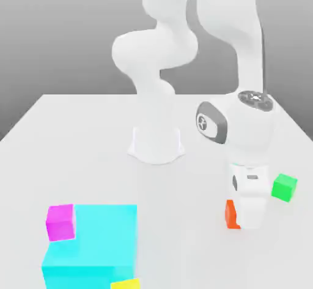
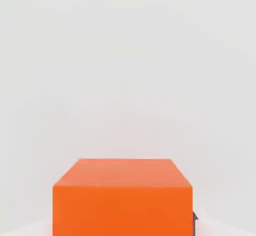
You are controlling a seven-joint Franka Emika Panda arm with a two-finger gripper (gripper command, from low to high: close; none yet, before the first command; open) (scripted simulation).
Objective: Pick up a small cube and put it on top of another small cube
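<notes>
White robot arm stands on a pale grey table, its round base near the table's middle. The arm bends over and reaches down toward the exterior view's right, with the hand pointing at the tabletop.

The gripper sits low at the table surface, directly over the orange cube. Only a narrow strip of that cube shows beside the white hand, on the side toward the exterior view's left. The jaws are closed on the orange cube, which rests on the table. In the hand view the orange cube appears close up, with bare table behind it and a dark sliver of a fingertip at one lower edge.

A green cube lies just beside the hand, toward the exterior view's right and a little farther back.

The pink cube is well apart from the gripper, near the front corner at the exterior view's left. It touches the big cyan cube, set against that cube's upper left corner. A yellow cube peeks in at the frame's lower edge, against the cyan cube's front.
</notes>
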